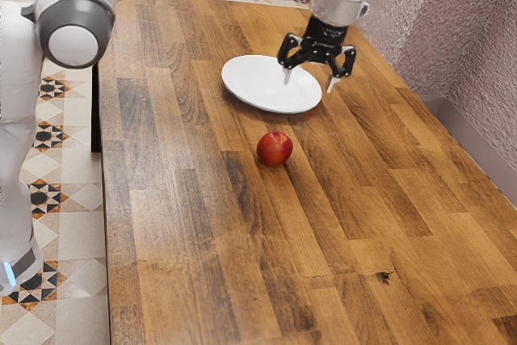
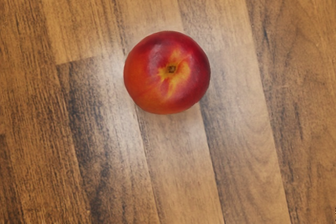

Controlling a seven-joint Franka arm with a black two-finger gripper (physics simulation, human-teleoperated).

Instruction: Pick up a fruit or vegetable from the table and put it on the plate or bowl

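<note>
While the gripper [image 1: 308,82] hangs released, fingers spread and empty, the peach [image 1: 275,149] rests on the table [image 1: 363,224] near the plate [image 1: 258,78], clear of its rim. The wrist view centres the peach [image 2: 167,72], so it probably lies straight below the hand. Being round, it has no long axis.

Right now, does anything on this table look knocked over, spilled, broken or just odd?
Nothing stands out. The red fruit sits whole on the wooden table, apart from the white plate, which lies flat and bare. The pincer hangs open and empty by the plate's rim.
</note>
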